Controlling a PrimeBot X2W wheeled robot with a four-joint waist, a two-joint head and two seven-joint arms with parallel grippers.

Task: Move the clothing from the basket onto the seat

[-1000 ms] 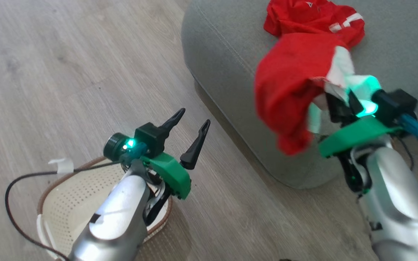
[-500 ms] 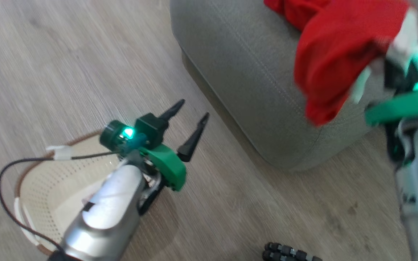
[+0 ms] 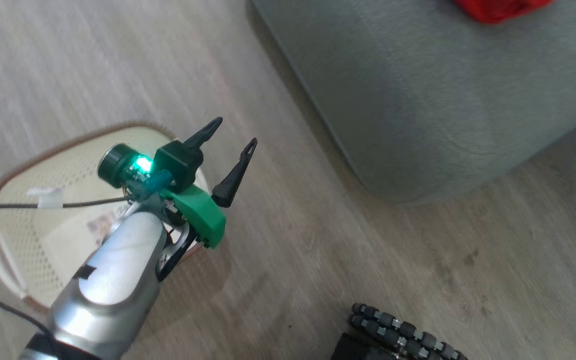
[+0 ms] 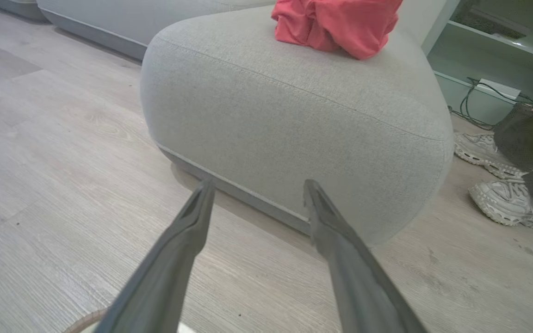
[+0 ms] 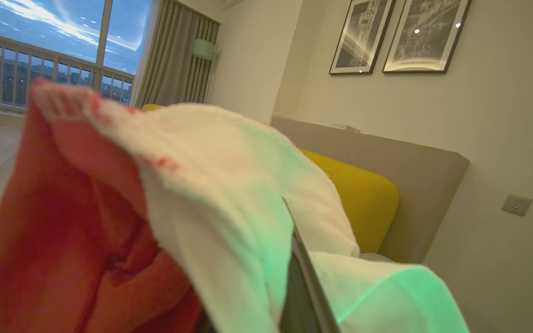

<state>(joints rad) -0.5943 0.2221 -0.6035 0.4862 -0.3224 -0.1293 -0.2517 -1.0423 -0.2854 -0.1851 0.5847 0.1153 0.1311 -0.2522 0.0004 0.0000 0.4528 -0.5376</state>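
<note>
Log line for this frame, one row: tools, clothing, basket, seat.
left tool: open, above basket rim | right tool: shut on clothing | basket: no clothing visible | seat: red garment on top

Wood floor (image 3: 318,260) under basket (image 3: 13,225) and seat (image 3: 443,100)

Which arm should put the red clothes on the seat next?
Right, probably: the right end effector is shut on the clothing. The left end effector hangs open by the basket, holding nothing.

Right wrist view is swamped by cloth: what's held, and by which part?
Red and white fabric garment, in the right gripper, seemingly by its white part.
</note>
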